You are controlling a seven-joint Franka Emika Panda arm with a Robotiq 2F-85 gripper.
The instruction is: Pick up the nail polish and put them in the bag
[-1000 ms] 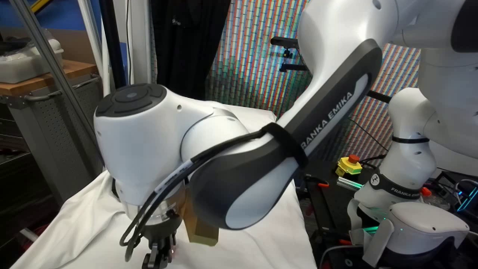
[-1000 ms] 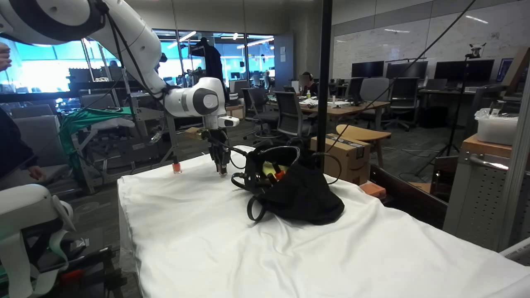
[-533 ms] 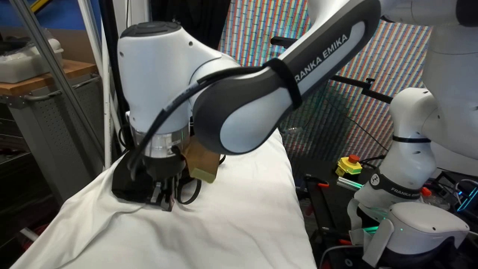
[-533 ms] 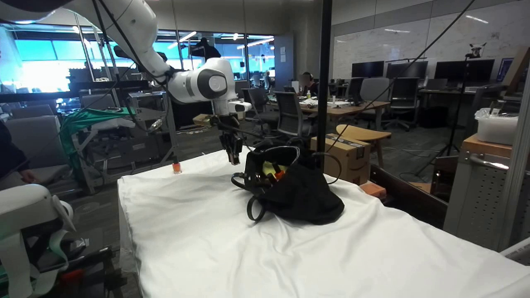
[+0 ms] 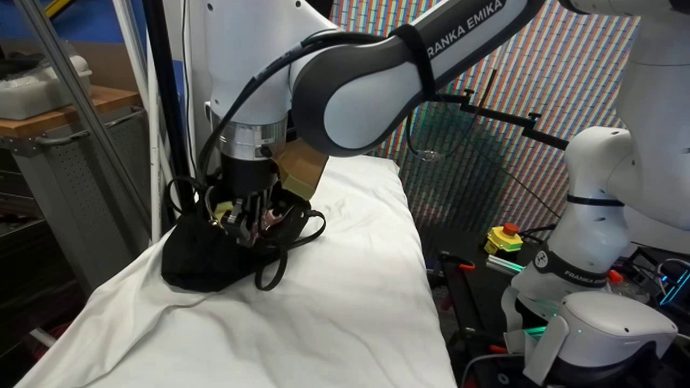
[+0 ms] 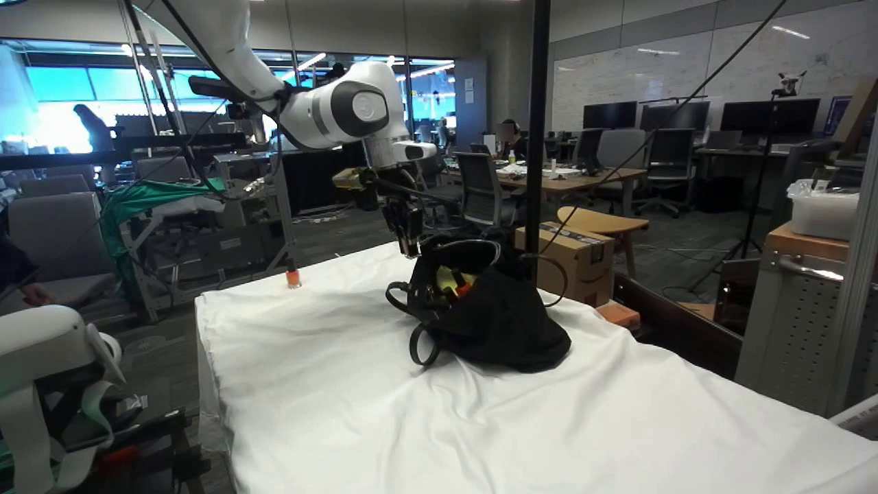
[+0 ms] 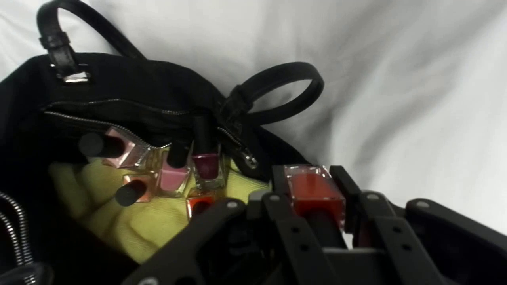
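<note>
Here in the wrist view the gripper (image 7: 312, 181) is clamped on a red nail polish (image 7: 315, 190), its black cap (image 7: 324, 229) back between the fingers (image 7: 344, 178), its glass end out at the tips! Just beside it gapes the black bag (image 7: 158, 83), and look at that lineup on the yellow cloth (image 7: 146, 221) inside: a pale pink bottle (image 7: 122, 148), a peach bottle (image 7: 144, 186), a pink bottle (image 7: 173, 178), a purple bottle (image 7: 207, 166), and an orange bottle (image 7: 197, 197) partly hidden behind the gripper. A handle (image 7: 317, 85) loops out over the white cloth (image 7: 396, 99). Across to an exterior view, and there's the gripper right beside the bag's rim, fingers pointing down, the red nail polish at the tips too small to read well. Yellow and a flash of orange show in the bag's mouth, and over by the white cloth's edge, well apart from all that, a lone bottle (image 6: 293, 278) stands upright, orange with a black cap. A cardboard box (image 6: 576, 264) sits beyond the bag, behind a black pole (image 6: 538, 123). In an exterior view, too, the gripper overlaps the bag's open mouth, a pinkish bottle (image 5: 272, 218) showing beside the fingers; whether the tips are above the rim or below it, I can't tell. A yellow box with a red button (image 5: 504, 241) sits off to the side.
</note>
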